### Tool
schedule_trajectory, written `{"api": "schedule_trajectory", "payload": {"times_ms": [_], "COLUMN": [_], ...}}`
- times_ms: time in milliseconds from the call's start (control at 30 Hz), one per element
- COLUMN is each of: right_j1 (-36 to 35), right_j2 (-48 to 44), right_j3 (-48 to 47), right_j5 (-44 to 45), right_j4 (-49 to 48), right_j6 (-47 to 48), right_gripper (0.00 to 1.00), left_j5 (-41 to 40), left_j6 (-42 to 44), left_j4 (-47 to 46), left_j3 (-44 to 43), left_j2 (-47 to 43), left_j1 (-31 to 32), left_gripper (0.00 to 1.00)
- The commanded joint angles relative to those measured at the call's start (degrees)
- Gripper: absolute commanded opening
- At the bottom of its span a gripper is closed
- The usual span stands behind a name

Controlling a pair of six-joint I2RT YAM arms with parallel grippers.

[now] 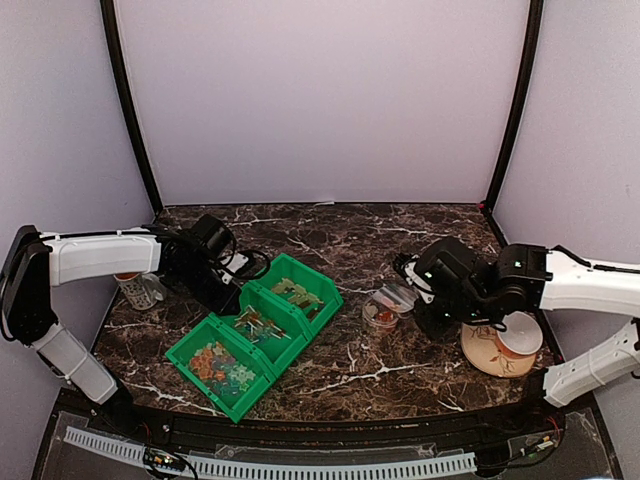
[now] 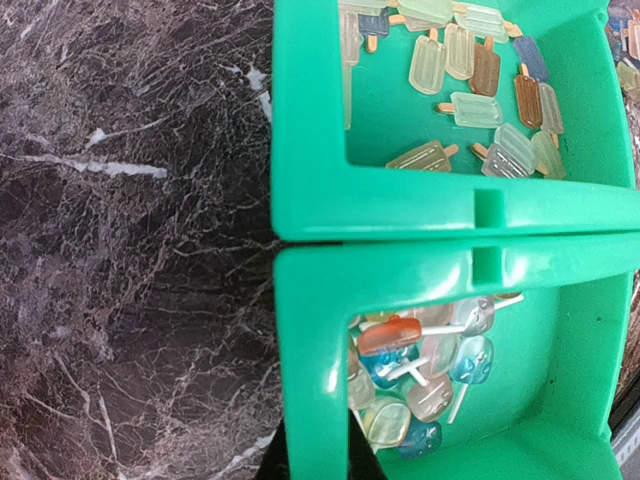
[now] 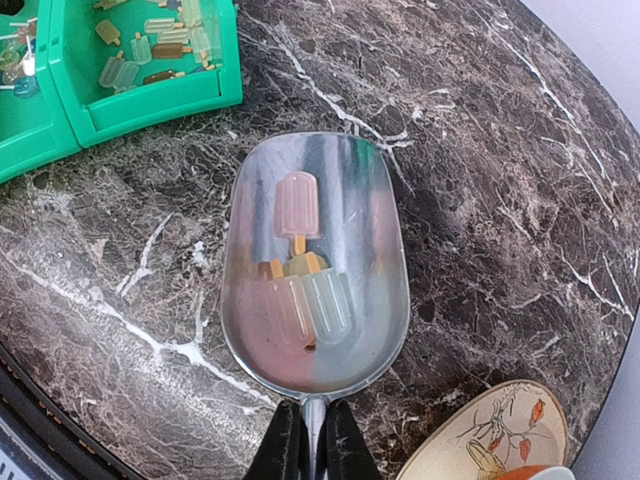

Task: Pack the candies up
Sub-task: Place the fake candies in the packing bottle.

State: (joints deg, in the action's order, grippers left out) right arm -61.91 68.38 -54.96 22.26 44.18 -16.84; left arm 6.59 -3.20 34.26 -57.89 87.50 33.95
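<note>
Right claw (image 3: 312,442) clamps the scoop (image 3: 372,215) handle; candies (image 3: 297,206) lie just ahead inside

No legible text, label, number: none on candies (image 3: 297,205), bins (image 2: 400,215), scoop (image 3: 385,260), plate (image 3: 470,432).

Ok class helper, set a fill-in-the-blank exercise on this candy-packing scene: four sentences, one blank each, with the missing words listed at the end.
1. The metal scoop is held by its handle in the fingers of the ____ arm.
2. The top view shows ____ bins standing in a row.
3. Every bin is coloured ____.
4. The pink candy in the scoop is shaped like an ice lolly on a ____.

Missing words: right; three; green; stick.
</note>
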Motion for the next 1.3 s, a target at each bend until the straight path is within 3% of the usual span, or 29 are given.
{"api": "schedule_trajectory", "payload": {"times_ms": [0, 1267], "right_j1": [-0.8, -1.0], "right_j2": [0.3, 16.5], "right_j3": [-2.7, -17.1], "right_j5": [0.5, -0.6], "right_j4": [3.1, 19.5], "right_j6": [-2.3, -2.9], "right_gripper": [0.00, 0.00], "left_j5": [2.6, 2.3], "left_j6": [-0.8, -0.9], "left_j4": [-2.6, -2.4], "left_j3": [-0.4, -0.4], "left_j2": [-3.8, -3.7], "left_j1": [-0.3, -0.4], "left_gripper": [0.00, 0.00]}}
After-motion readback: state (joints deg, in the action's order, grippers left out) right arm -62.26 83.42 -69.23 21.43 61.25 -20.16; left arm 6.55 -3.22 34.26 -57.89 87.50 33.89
